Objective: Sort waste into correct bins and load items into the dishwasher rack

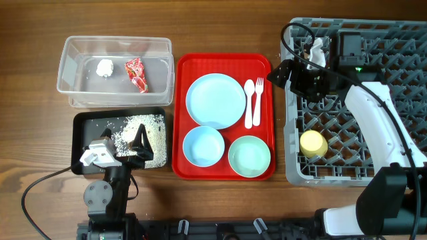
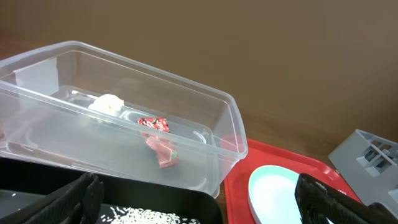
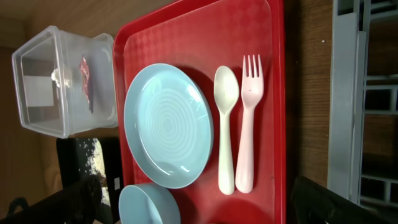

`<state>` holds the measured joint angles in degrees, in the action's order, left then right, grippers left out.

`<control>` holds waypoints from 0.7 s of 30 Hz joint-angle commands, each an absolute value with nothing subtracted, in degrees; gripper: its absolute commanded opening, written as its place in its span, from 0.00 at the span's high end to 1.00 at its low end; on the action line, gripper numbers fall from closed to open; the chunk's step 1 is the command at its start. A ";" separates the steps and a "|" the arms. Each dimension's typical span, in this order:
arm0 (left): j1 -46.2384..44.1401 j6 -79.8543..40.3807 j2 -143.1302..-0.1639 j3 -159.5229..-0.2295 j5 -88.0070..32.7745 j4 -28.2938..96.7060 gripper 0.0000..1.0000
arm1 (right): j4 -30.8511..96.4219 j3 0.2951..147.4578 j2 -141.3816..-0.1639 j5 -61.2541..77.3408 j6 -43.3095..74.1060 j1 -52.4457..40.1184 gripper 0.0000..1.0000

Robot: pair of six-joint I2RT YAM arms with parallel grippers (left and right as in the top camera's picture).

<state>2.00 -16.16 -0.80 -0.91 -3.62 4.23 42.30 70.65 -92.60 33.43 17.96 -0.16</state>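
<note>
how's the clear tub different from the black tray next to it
The clear tub is see-through and deeper; the black tray is opaque and shallower. The tub holds a napkin ball and red wrapper; the tray holds loose white scraps. Both are rectangular with rounded corners.

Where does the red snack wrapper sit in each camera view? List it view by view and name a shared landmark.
Overhead: red snack wrapper at upper left, inside the clear tub.
Left wrist: centre, inside the tub.
Right wrist: upper left, inside the tub.
Shared landmark: the clear tub itself.
</note>
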 commanded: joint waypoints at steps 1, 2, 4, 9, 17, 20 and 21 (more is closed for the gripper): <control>2.42 -15.40 -0.16 -0.32 -4.47 3.99 0.00 | 41.93 70.61 -93.36 34.04 18.70 -0.03 0.01; 2.42 -15.40 -0.16 -0.32 -4.49 3.99 0.00 | 41.54 70.61 -93.36 34.00 20.97 -0.03 0.00; 2.42 -15.40 -0.16 -0.32 -4.47 3.99 0.00 | 41.19 70.61 -93.36 33.98 29.34 -0.03 0.00; 2.42 -15.40 -0.16 -0.32 -4.49 3.99 0.00 | 40.05 70.65 -93.08 35.31 29.06 -0.03 0.03; 2.42 -15.40 -0.16 -0.32 -4.49 3.99 0.00 | 42.81 73.36 -81.14 30.68 19.14 -3.90 0.20; 2.42 -15.40 -0.16 -0.32 -4.47 3.99 0.00 | 44.99 75.44 -72.42 19.70 17.50 -8.40 0.17; 2.42 -15.40 -0.16 -0.32 -4.49 3.99 0.00 | 45.39 75.68 -69.25 14.92 17.17 -10.37 0.15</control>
<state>2.00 -16.16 -0.78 -0.91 -3.60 4.23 44.58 71.31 -81.47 28.71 21.21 -4.99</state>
